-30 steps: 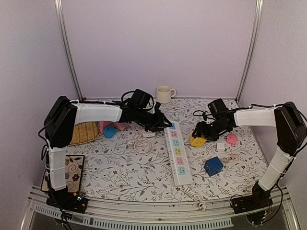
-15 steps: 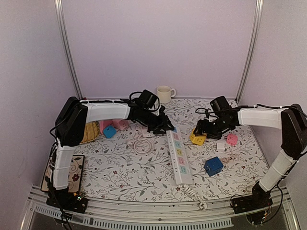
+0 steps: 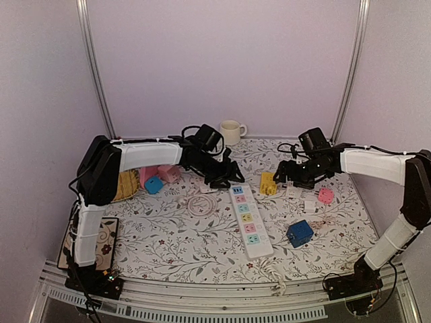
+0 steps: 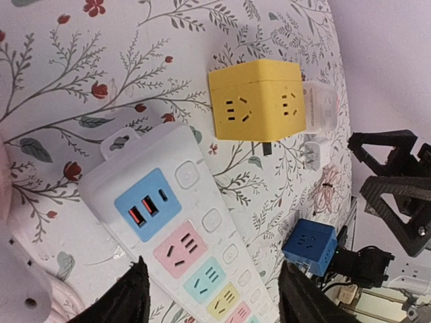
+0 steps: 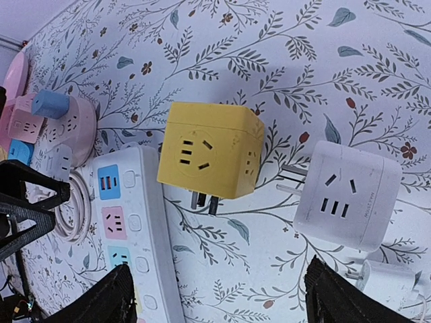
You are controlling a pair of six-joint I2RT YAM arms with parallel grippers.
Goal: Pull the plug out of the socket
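Note:
The white power strip (image 3: 246,222) lies in the middle of the table with no plug in any socket; it also shows in the left wrist view (image 4: 195,249) and the right wrist view (image 5: 131,229). The yellow cube plug (image 3: 268,183) lies loose on the table just right of the strip's far end, its prongs bare (image 5: 212,149). My left gripper (image 3: 229,177) is open, and its jaws hover above the strip's far USB end (image 4: 217,304). My right gripper (image 3: 283,176) is open and empty, just right of the yellow cube (image 5: 222,304).
A white adapter (image 5: 347,195) lies right of the yellow cube. A blue cube (image 3: 299,233) and a pink plug (image 3: 326,196) lie at the right. A coiled white cable (image 3: 200,202), pink and blue plugs (image 3: 158,178) and a woven basket (image 3: 124,185) are at the left. A mug (image 3: 231,132) stands at the back.
The yellow cube has shifted toward the back left. My right gripper has come off it. The strip's far end has swung slightly left and nearer. My left gripper stayed at that end.

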